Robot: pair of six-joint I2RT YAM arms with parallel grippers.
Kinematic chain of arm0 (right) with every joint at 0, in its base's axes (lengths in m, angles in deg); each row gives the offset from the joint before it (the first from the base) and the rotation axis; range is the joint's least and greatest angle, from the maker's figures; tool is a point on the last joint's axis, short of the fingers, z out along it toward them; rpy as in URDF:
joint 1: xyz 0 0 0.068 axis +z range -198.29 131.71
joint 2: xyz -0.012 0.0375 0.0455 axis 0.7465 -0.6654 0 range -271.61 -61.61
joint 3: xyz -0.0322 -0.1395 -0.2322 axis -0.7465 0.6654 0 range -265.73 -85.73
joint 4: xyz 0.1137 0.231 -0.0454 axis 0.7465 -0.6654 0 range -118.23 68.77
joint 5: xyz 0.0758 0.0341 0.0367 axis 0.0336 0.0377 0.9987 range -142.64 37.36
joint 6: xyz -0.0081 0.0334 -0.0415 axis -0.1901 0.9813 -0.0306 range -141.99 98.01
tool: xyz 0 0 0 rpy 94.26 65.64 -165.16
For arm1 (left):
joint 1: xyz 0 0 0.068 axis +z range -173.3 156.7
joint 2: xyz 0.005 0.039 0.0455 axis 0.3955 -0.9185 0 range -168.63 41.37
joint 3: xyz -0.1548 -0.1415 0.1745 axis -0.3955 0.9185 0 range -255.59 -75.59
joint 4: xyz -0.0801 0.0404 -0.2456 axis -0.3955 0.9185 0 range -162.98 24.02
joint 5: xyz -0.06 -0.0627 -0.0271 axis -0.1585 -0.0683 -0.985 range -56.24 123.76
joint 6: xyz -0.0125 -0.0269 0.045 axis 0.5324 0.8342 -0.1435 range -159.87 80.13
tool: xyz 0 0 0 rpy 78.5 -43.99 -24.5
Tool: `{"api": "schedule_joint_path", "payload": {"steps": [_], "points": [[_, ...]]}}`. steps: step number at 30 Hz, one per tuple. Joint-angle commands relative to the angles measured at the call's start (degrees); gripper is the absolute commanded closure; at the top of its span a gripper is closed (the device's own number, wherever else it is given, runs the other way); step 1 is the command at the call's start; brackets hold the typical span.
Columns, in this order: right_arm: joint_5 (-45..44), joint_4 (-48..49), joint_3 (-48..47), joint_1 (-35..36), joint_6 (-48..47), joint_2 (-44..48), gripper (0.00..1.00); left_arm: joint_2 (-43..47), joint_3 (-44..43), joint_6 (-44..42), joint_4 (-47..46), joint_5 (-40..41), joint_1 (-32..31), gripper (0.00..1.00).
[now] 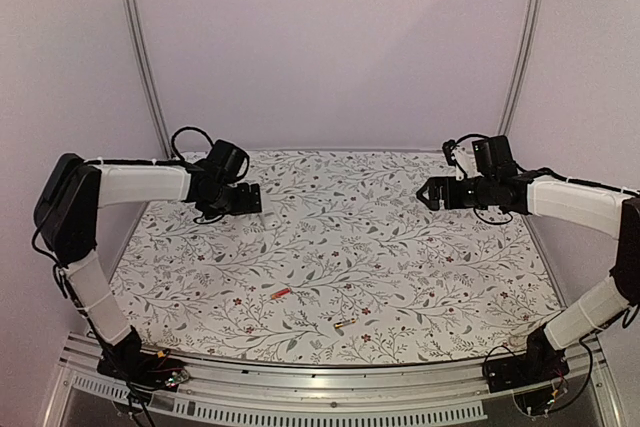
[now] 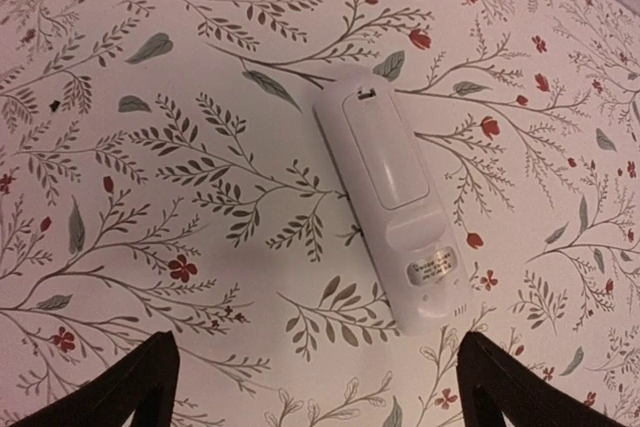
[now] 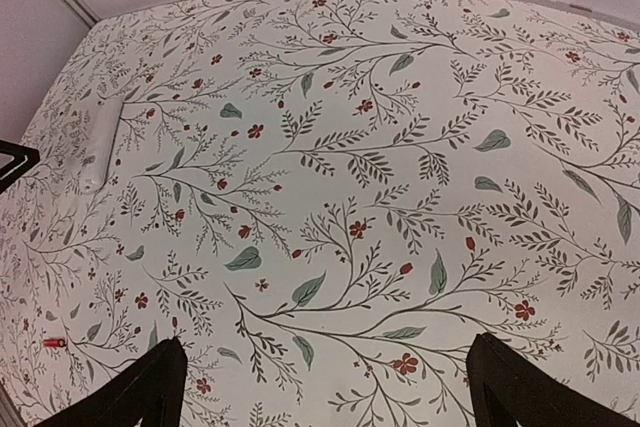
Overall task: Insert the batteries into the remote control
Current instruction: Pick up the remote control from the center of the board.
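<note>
As we look from above, red battery (image 1: 281,293) and dark battery (image 1: 345,325) lie on the desk (image 1: 400,277), well apart from both arms. Left wrist: left end effector (image 2: 315,342) gapes empty, remote control (image 2: 392,212) just ahead. Right wrist: right end effector (image 3: 328,342) gapes empty.

Your left arm (image 1: 140,184) and right arm (image 1: 575,202) have white sleeves and black joints. Black cables (image 1: 185,137) loop at each wrist's twelve o'clock.

Bare cloth (image 1: 400,247) all round the remote control (image 2: 395,212); red battery (image 1: 281,293) and dark battery (image 1: 345,325) apart toward the near edge
</note>
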Motion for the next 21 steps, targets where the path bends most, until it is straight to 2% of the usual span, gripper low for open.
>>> {"api": "schedule_joint_path", "payload": {"steps": [1,12,21], "points": [[0.45,0.54,0.49,0.45,0.57,-0.12,0.01,-4.78,-3.82,1.75,-0.25,-0.09,-2.26,0.03],[0.05,0.56,0.63,0.39,0.66,-1.0,0.01,-17.95,-15.23,1.74,2.73,0.63,-4.98,0.09],[0.37,0.66,0.85,0.41,0.95,-1.19,0.01,-24.64,-21.54,2.85,7.91,3.94,-5.78,0.18]]}}
